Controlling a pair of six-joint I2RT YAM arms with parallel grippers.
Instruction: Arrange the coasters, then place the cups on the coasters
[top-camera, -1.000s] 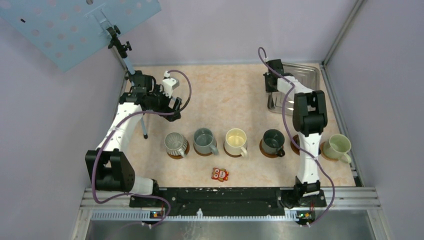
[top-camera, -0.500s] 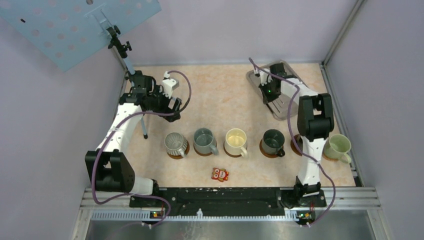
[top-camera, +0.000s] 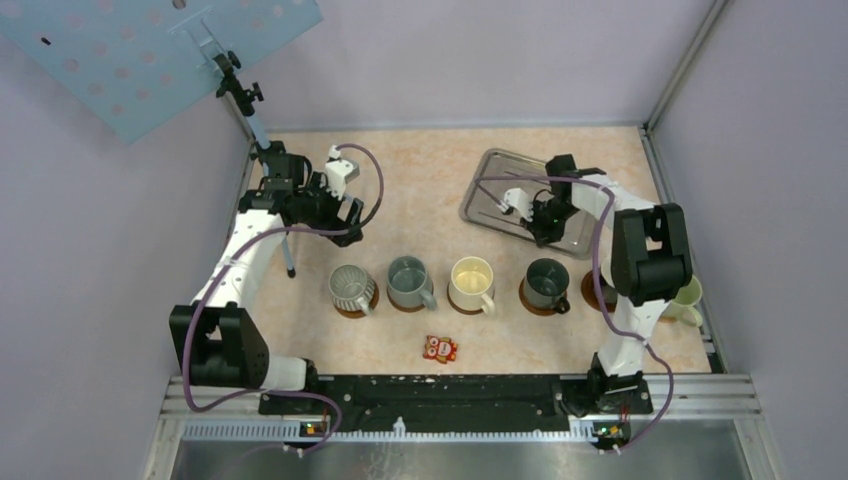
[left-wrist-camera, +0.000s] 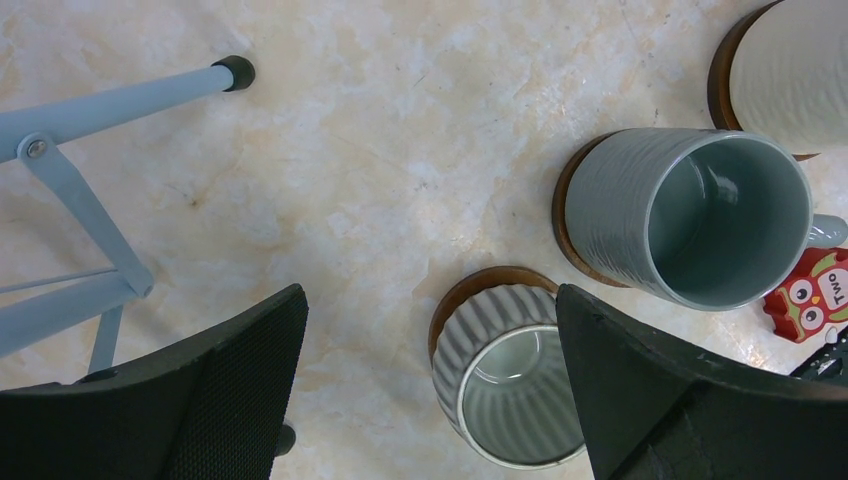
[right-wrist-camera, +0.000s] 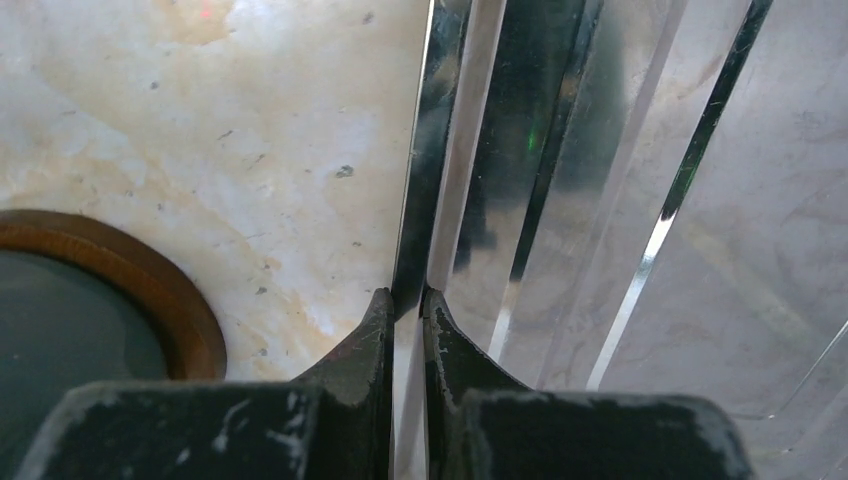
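Marbled peach tabletop, purple walls, seen from above: my right gripper (top-camera: 541, 214) is clamped on the near rim of the metal tray (top-camera: 497, 188). A second ago that tray sat square in the far right corner; now it is slewed toward the middle, and my right arm has swung with it. My left gripper (top-camera: 333, 210) hangs wide open and holds nothing, just where it was. The ribbed grey cup (top-camera: 351, 287), blue-grey cup (top-camera: 408, 281), cream cup (top-camera: 472, 282) and dark green cup (top-camera: 546, 281) have not moved, each on its coaster. The pale green cup (top-camera: 688, 297) is now half hidden by my elbow. One coaster (top-camera: 590, 290) with a whitish cup peeks out beside it. I read the tray move as side work; that coaster already holds a sixth cup.

Left wrist view: my spread fingers (left-wrist-camera: 230, 400) frame the ribbed grey cup, with the blue-grey cup beside it. The red-and-white packet (left-wrist-camera: 812, 297) shows an owl and the word "Two".

Right wrist view: my fingers (right-wrist-camera: 362, 350) pinch the tray's bright edge. The dark green cup's coaster (right-wrist-camera: 160, 290) lies near, with the cup on it. No writing shows.
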